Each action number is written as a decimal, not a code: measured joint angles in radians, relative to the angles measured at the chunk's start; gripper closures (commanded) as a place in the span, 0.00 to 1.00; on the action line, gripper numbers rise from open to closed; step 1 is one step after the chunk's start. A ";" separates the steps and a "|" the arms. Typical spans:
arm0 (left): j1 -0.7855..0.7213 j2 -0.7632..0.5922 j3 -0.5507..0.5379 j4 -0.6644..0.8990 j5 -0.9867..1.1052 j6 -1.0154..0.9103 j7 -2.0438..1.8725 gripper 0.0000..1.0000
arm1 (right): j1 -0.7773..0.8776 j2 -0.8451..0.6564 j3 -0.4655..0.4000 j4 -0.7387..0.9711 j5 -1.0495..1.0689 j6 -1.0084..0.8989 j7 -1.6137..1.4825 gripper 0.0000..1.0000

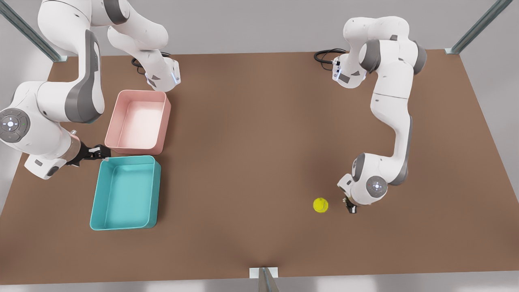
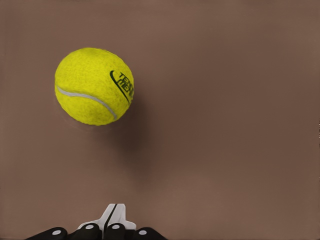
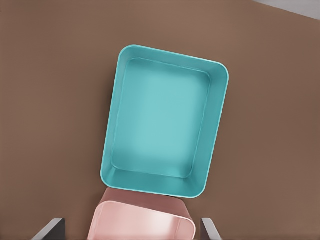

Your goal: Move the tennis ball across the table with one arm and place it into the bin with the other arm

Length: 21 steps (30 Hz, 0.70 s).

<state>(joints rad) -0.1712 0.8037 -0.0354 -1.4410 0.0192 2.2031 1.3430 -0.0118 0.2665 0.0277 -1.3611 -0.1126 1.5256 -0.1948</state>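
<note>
The yellow-green tennis ball (image 1: 320, 205) rests on the brown table (image 1: 251, 142) toward the front view's right. My left gripper (image 1: 350, 207) hovers just beside it, on the side away from the bins, and is shut with nothing in it. In the left wrist view the ball (image 2: 94, 86) lies a short way ahead of the closed gripper (image 2: 114, 216). The teal bin (image 1: 156, 190) is empty at the front view's left. My right gripper (image 1: 101, 152) waits open by the bin's far corner. Its spread fingers (image 3: 51, 229) frame the pink tray.
A pale pink tray (image 1: 140, 92), also empty, stands just behind the teal bin, nearly touching it; the same tray (image 3: 140, 207) lies under my right gripper. Black cables (image 1: 324, 56) lie at the arm bases along the back edge. Bare tabletop separates ball and bins.
</note>
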 measured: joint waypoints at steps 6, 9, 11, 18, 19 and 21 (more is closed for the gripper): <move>-0.028 -0.048 0.003 0.004 -0.042 -0.056 -0.190 0.79 | 0.000 0.000 0.000 0.000 0.000 -0.001 0.004 0.00; -0.041 -0.057 0.004 0.005 -0.046 -0.083 -0.266 0.79 | 0.000 0.000 0.000 0.000 0.000 -0.001 0.005 0.00; -0.048 -0.131 0.026 0.013 -0.045 -0.142 -0.312 0.79 | 0.000 0.000 0.000 0.000 0.000 -0.002 0.006 0.00; -0.045 -0.340 0.027 0.397 -0.053 -0.699 -0.581 0.00 | 0.000 0.000 0.000 0.000 0.000 -0.005 0.008 0.00; -0.047 -0.375 0.026 0.405 -0.061 -0.761 -0.640 0.00 | -0.001 0.000 0.000 -0.001 0.000 -0.006 0.008 0.00; -0.029 -0.441 0.027 0.390 -0.080 -0.865 -0.757 0.00 | -0.001 0.000 0.000 -0.001 0.000 -0.007 0.009 0.00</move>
<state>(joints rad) -0.1999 0.3624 -0.0084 -1.0513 -0.0607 1.3386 0.5862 -0.0126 0.2665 0.0273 -1.3621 -0.1121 1.5187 -0.1862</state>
